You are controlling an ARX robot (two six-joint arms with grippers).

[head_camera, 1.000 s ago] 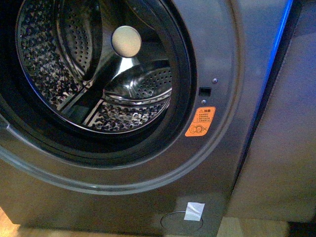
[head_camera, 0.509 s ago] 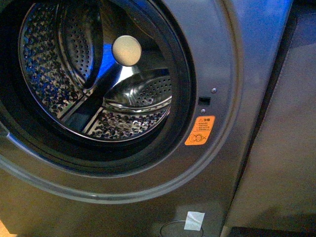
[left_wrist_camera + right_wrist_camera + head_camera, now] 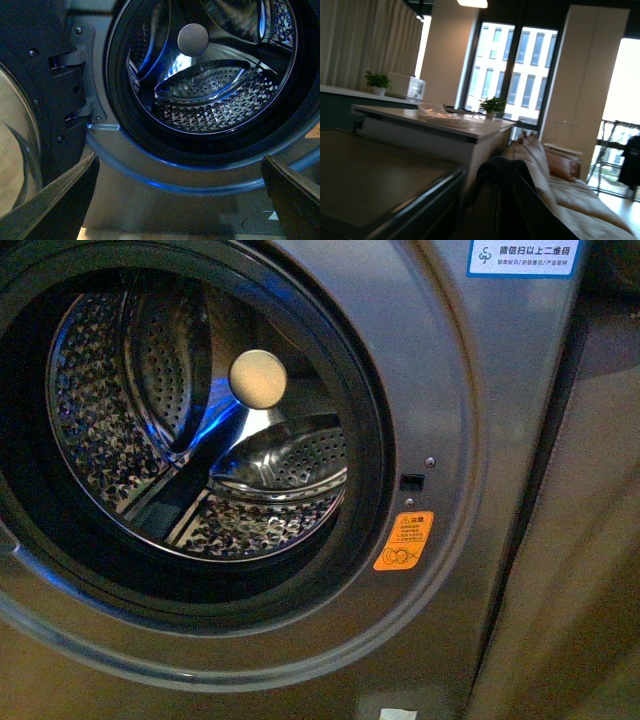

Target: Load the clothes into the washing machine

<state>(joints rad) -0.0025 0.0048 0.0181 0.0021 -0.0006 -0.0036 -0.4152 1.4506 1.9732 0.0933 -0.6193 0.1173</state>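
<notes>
Washing machine [image 3: 450,390] now sits lower in view, its drum [image 3: 110,420] bare steel; left hand [image 3: 180,160] released, right hand [image 3: 506,190] grasping clothes [image 3: 501,169].

washing machine [image 3: 440,390] lower in frame, blue-white label [image 3: 523,256] newly visible

The washing machine [image 3: 440,360] is metallic grey with a dark-rimmed porthole [image 3: 375,440], its perforated drum [image 3: 110,420] glinting blue, an orange sticker [image 3: 404,541] beside the porthole, the clothes [image 3: 502,172] dark.

Illegible labels [image 3: 523,255] on washing machine [image 3: 455,390]
</notes>
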